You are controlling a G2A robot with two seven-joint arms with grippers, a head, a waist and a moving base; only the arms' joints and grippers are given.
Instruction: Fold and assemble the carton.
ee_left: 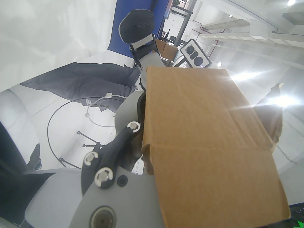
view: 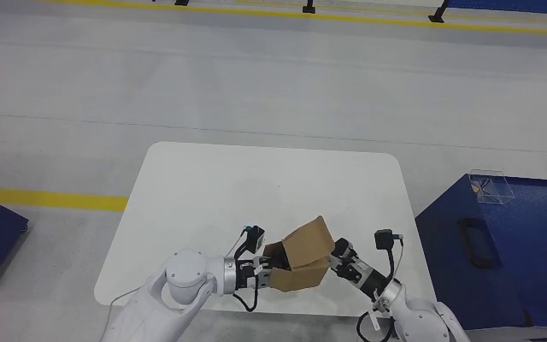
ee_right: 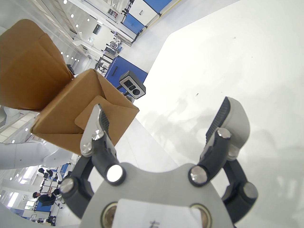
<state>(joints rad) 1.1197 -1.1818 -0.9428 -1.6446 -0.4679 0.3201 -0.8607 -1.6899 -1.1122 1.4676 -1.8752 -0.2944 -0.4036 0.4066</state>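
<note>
Carton (view: 303, 252) is up off the counter (view: 256, 179) near its front edge, between the two arms, partly formed: body squared up, one big flap (ee_right: 30, 65) standing open on top. Left hand (view: 261, 259) is at the carton's left end and closed on its wall, so we take it as carrying the whole weight. Right hand (ee_right: 163, 105) is wide open, gripping nothing, with one finger (ee_right: 99, 119) lying against the rounded end flap (ee_right: 85, 117) and the other well apart over bare counter. We read the step as tucking that end flap in. To do it well we'd keep the left grip firm but not crushing, press with the flat of the finger close to the crease, not the flap tip, and push square to the end so the box doesn't twist. We'd also keep the idle finger off the open top flap.
</note>
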